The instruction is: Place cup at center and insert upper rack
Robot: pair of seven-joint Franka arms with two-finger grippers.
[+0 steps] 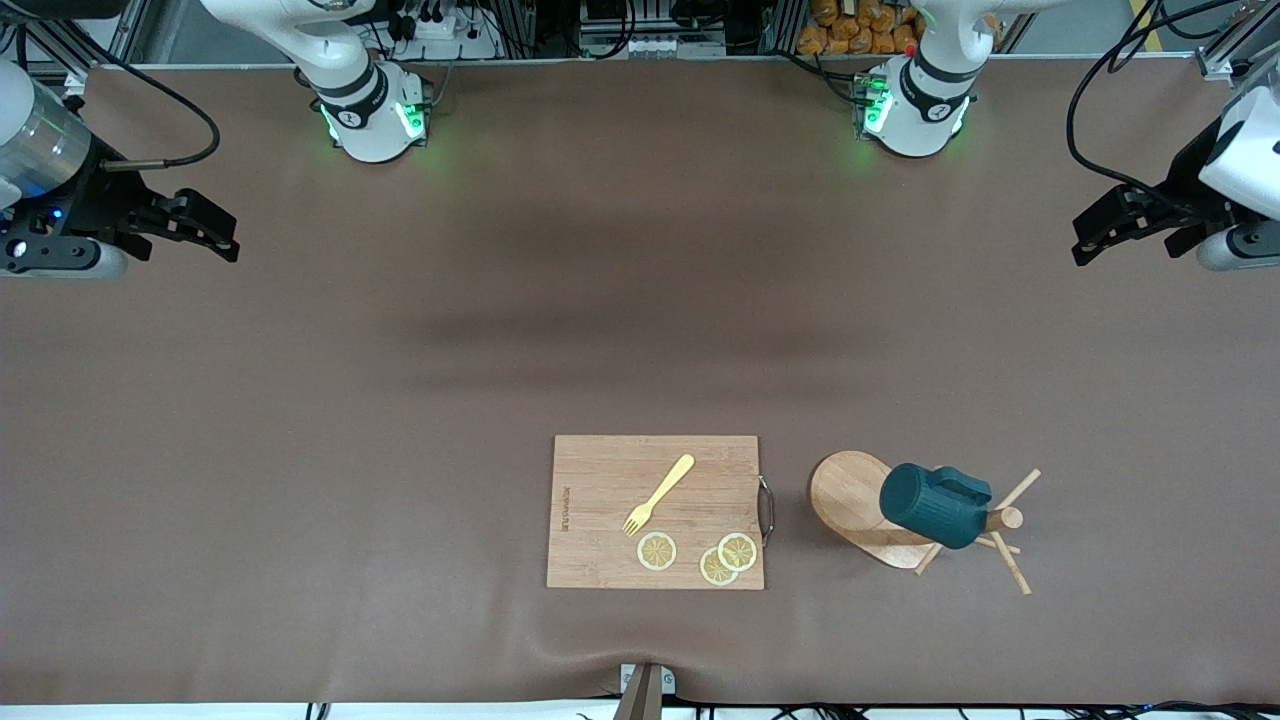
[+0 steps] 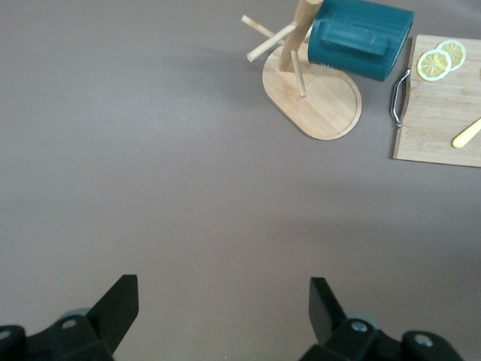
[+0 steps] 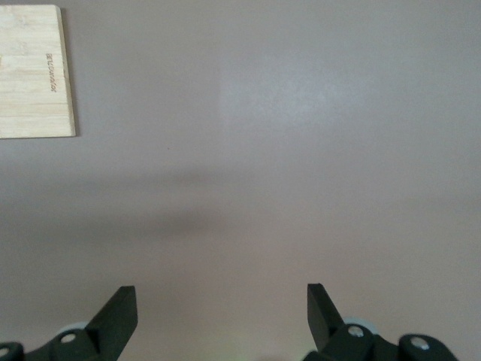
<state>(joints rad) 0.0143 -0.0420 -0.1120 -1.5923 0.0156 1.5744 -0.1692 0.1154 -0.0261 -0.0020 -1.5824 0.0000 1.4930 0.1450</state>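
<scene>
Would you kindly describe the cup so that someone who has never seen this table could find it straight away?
Start at the wooden cutting board near the front camera, then move toward the left arm's end of the table to the mug tree. The cup hangs tipped on the tree's pegs. It is the only dark teal, ribbed item; everything around it is pale wood or yellow.

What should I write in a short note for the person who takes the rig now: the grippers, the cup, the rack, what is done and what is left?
Left gripper: fingers open, holding nothing, waiting at the left arm's end of the table.
Right gripper: fingers open, holding nothing, waiting at the right arm's end.
The cup hangs on the upper rack, beside the cutting board, toward the left arm's end.
Done: the cup is on the rack.
Left: nothing more to do with the cup.
</scene>
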